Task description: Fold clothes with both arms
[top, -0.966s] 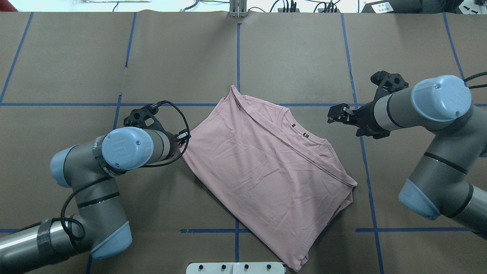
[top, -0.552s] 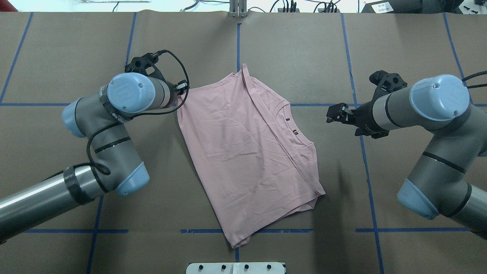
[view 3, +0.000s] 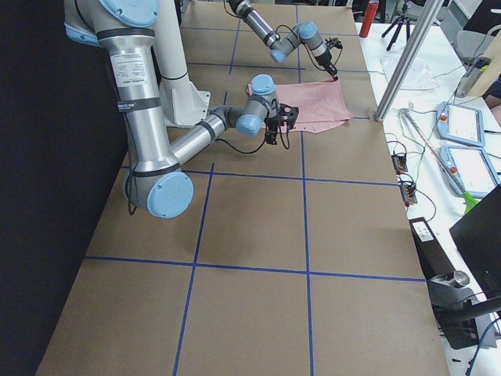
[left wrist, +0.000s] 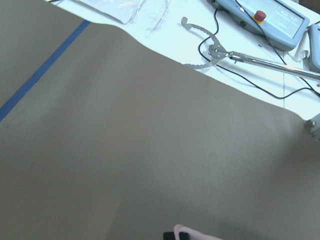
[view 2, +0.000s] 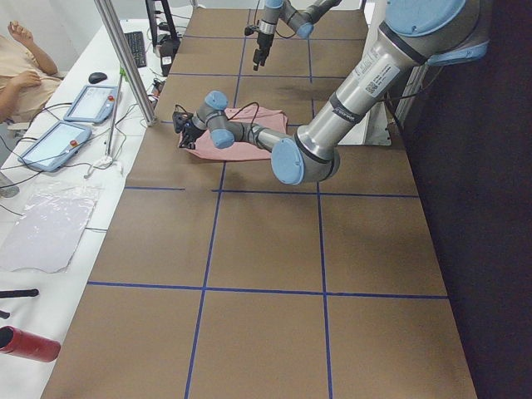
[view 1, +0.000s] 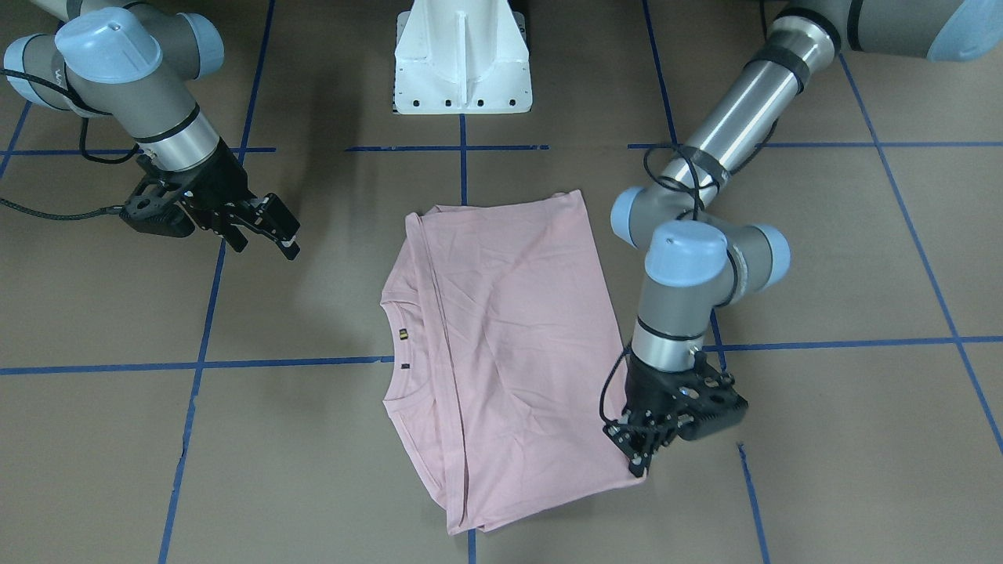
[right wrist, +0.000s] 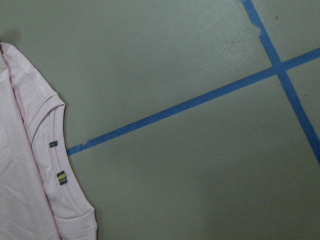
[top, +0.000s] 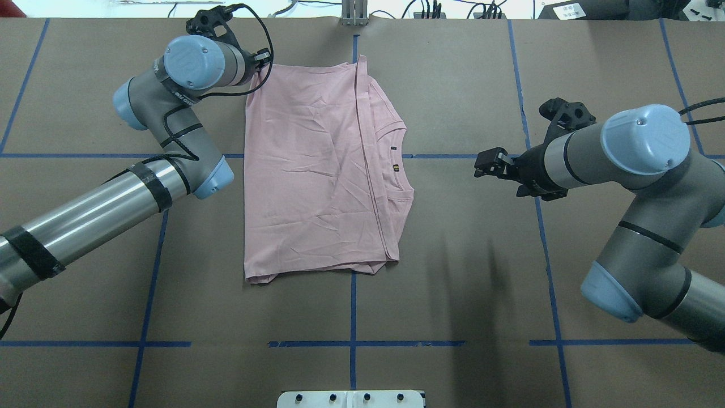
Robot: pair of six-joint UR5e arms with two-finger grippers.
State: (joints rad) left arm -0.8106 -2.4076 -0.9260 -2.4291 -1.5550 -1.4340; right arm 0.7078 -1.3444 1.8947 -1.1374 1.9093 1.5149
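Observation:
The pale pink T-shirt [top: 317, 170] lies folded on the brown table, plain side up, collar [top: 396, 164] towards my right. It also shows in the front view [view 1: 509, 337] and at the left edge of the right wrist view [right wrist: 25, 175]. My left gripper [top: 257, 67] is shut on the shirt's far left corner, low at the table near its far edge; the front view shows it at that corner [view 1: 639, 464]. A sliver of pink shows in the left wrist view [left wrist: 192, 234]. My right gripper [top: 480, 164] hovers open and empty to the right of the collar, apart from the cloth.
The white pedestal base [view 1: 462, 59] stands at the near middle edge. Blue tape lines [top: 353, 343] grid the table. Beyond the far edge lie cables and teach pendants [left wrist: 260, 20] on a white bench. An operator's arm [view 2: 25, 66] shows at the far side.
My left arm has swung towards the far edge with the shirt corner, dragging and turning the shirt until it lies square. My right gripper has shifted slightly towards the shirt.

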